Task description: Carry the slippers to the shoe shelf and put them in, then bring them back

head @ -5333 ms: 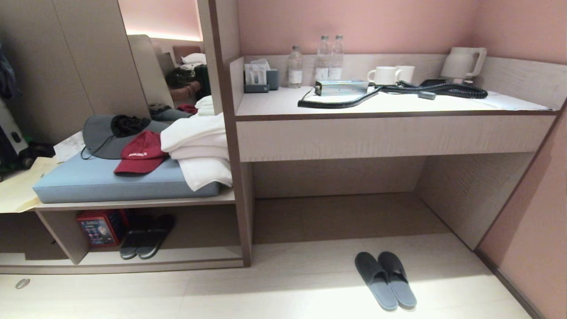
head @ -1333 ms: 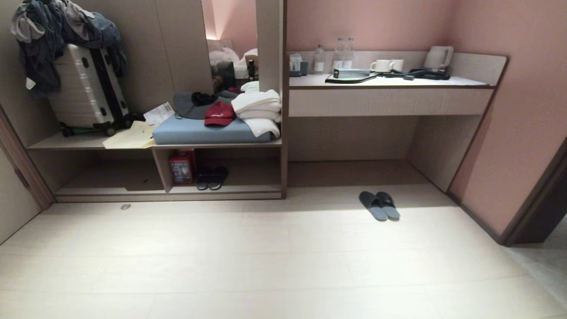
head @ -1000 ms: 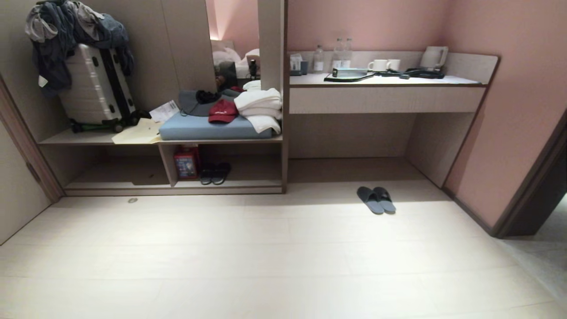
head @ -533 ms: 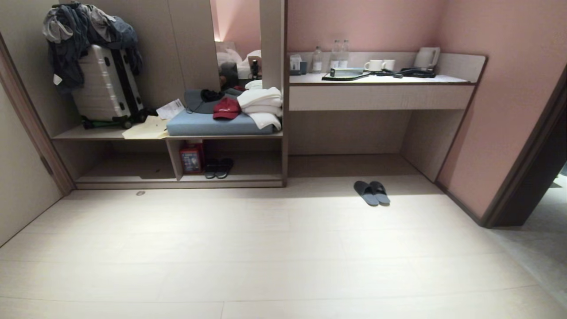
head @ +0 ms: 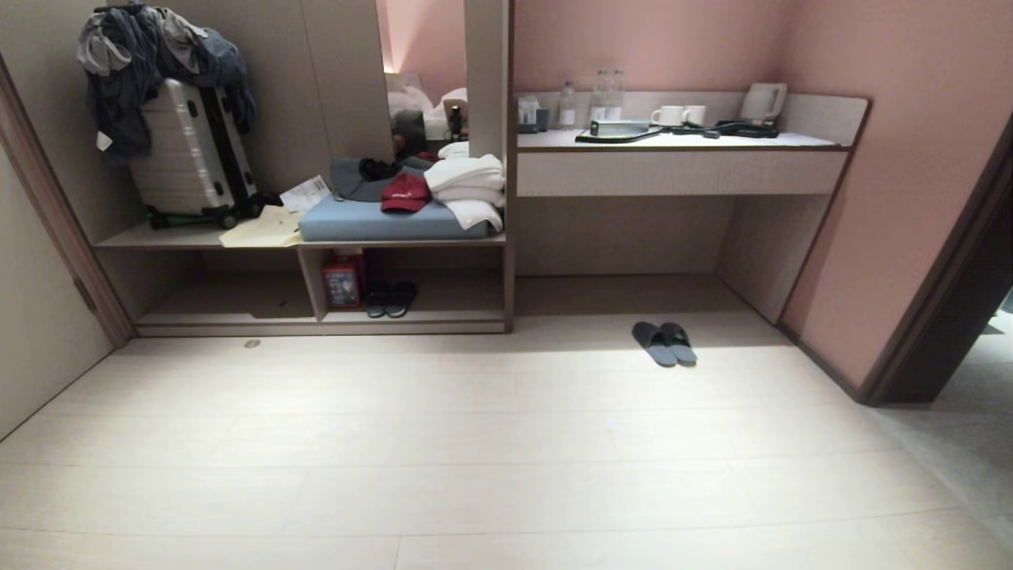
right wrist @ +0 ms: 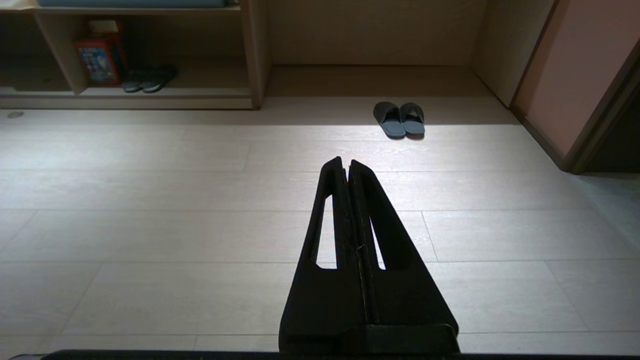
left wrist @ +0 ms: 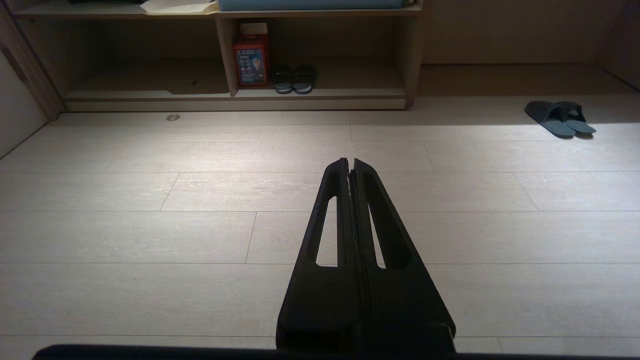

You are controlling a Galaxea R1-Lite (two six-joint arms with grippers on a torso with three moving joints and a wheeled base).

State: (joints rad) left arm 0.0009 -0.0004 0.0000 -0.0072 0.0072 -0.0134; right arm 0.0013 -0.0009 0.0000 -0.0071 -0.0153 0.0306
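The grey-blue slippers (head: 665, 343) lie side by side on the pale floor in front of the bare recess under the desk; they also show as slippers (left wrist: 560, 117) and slippers (right wrist: 399, 119) in the wrist views. The shoe shelf (head: 427, 317), a low taupe cubby with an upright divider, sits to their left; the shelf (left wrist: 320, 92) shows again from the left wrist. My left gripper (left wrist: 351, 161) and right gripper (right wrist: 346, 160) are both shut, empty, held over bare floor far short of the slippers. Neither arm appears in the head view.
A darker pair of slippers (head: 391, 299) and a red box (head: 342, 283) sit inside the shelf. Above it lie a blue cushion (head: 388, 223), a red cap, towels and a suitcase (head: 190, 150). The desk (head: 681, 158) carries cups, bottles and a kettle. A doorway (head: 950, 317) opens on the right.
The whole view has drawn back from the furniture, so the camera has moved away; in the last half second it hardly shifts. The slippers stay where they were on the floor.
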